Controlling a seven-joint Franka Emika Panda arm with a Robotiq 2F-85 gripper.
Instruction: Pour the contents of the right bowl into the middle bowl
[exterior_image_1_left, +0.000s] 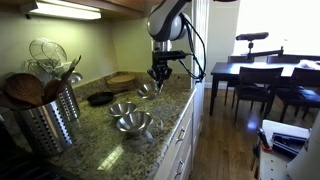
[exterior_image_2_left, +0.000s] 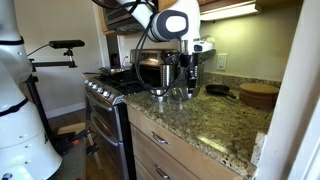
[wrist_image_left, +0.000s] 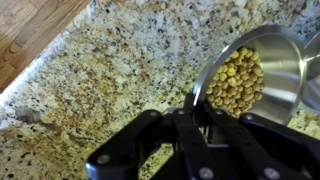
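Two steel bowls stand on the granite counter: a near one (exterior_image_1_left: 133, 123) and a middle one (exterior_image_1_left: 122, 108). My gripper (exterior_image_1_left: 158, 76) holds up a third, far bowl. In the wrist view the gripper (wrist_image_left: 200, 108) is shut on the rim of this steel bowl (wrist_image_left: 282, 58), which holds yellow round grains (wrist_image_left: 236, 80). In an exterior view the gripper (exterior_image_2_left: 181, 84) is low over the counter and the bowls (exterior_image_2_left: 160, 95) under it are hard to tell apart.
A steel utensil holder (exterior_image_1_left: 50, 118) stands at the near end of the counter (exterior_image_1_left: 165, 110). A black pan (exterior_image_1_left: 100, 98) and a round wooden board (exterior_image_1_left: 122, 79) lie by the wall. A stove (exterior_image_2_left: 108, 88) adjoins the counter. The counter edge drops to the wood floor (wrist_image_left: 30, 30).
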